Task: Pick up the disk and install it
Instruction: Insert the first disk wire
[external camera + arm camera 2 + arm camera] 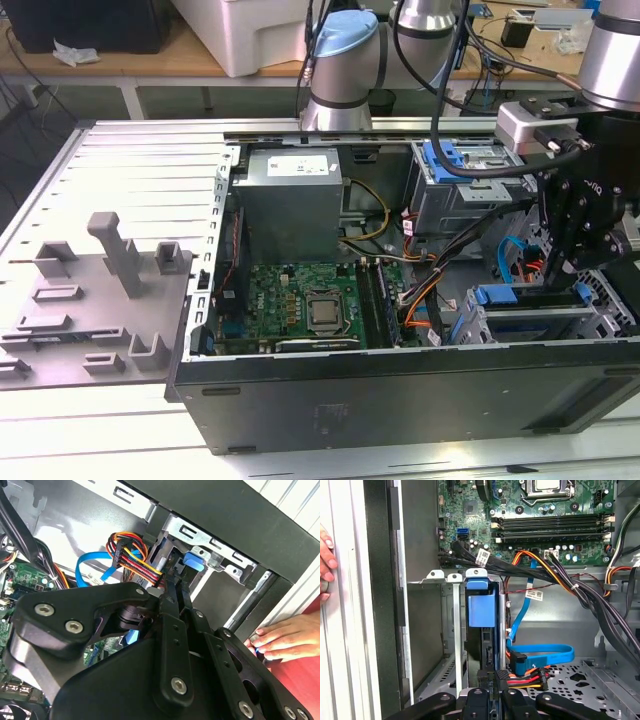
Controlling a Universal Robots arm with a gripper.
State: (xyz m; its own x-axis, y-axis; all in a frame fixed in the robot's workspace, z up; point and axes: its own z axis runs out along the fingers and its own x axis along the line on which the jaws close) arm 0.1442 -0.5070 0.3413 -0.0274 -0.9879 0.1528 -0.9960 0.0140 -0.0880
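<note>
Inside the computer case (400,400), lower right of the exterior view, apparently pressing the disk (482,610) into its bay (437,575) with the gripper (495,690) closed at its end, needing a square push.

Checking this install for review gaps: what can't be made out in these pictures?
1. Label of the disk: first wrist view, hidden edge-on inside the metal cage.
2. How far the disk sits in: second wrist view, covered by the gripper.
3. Person's hand: both wrist views, cut off by the picture edge.

Exterior view high, both wrist views inside case (400,400)
</note>
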